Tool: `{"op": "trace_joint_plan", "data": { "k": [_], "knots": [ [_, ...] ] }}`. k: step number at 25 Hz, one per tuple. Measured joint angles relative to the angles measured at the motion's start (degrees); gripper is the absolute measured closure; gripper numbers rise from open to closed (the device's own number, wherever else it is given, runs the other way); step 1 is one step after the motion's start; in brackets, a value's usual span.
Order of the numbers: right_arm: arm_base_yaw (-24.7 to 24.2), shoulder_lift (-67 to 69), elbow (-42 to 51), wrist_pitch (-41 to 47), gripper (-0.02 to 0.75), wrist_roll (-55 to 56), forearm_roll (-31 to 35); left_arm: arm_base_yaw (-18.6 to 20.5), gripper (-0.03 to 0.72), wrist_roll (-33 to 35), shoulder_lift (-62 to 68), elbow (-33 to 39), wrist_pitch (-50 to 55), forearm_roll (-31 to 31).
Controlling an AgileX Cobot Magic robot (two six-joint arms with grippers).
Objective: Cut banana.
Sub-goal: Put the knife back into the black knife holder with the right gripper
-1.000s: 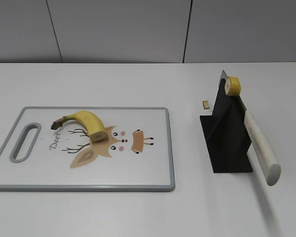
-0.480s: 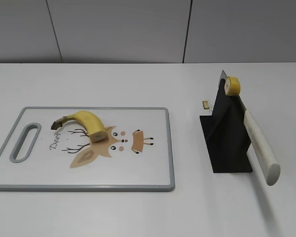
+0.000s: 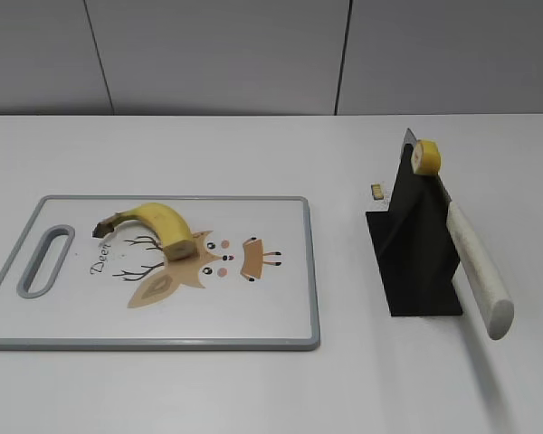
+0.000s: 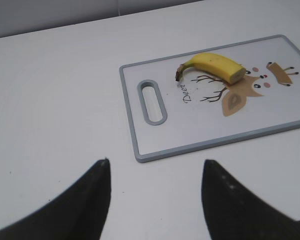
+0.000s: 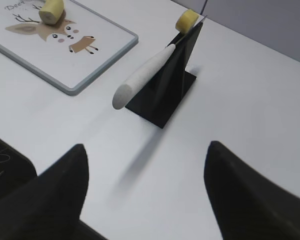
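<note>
A banana (image 3: 156, 226) with its right end cut flat lies on the white cutting board (image 3: 262, 312); it also shows in the left wrist view (image 4: 215, 66) and the right wrist view (image 5: 51, 11). A knife with a white handle (image 3: 478, 268) rests in a black stand (image 3: 416, 253), with a cut banana slice (image 3: 426, 156) stuck on its blade. The knife handle (image 5: 142, 75) and slice (image 5: 187, 20) show in the right wrist view. My left gripper (image 4: 156, 170) is open and empty, short of the board. My right gripper (image 5: 146, 152) is open and empty, short of the knife. Neither gripper shows in the exterior view.
A small pale crumb (image 3: 377, 191) lies on the white table left of the stand. The board has a grey handle slot (image 3: 45, 260) at its left end. A grey wall stands behind the table.
</note>
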Motion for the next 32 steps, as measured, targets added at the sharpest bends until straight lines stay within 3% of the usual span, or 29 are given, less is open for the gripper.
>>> {"op": "trace_joint_plan", "data": {
  "k": [4, 15, 22, 32],
  "knots": [
    [-3.41, 0.00, 0.00, -0.05, 0.185, 0.08, 0.91, 0.00, 0.136, 0.00, 0.00, 0.00, 0.00, 0.00],
    [-19.82, 0.00, 0.00, -0.05, 0.185, 0.14, 1.07, 0.00, 0.136, -0.05, 0.00, 0.00, 0.00, 0.00],
    [-20.78, 0.00, 0.00, -0.05, 0.186, 0.21, 1.11, 0.77, 0.136, -0.05, 0.00, 0.00, -0.05, 0.07],
    [-20.78, 0.00, 0.00, -0.05, 0.186, 0.27, 1.13, 9.71, 0.136, -0.05, 0.00, 0.00, -0.05, 0.07]
  ]
}}
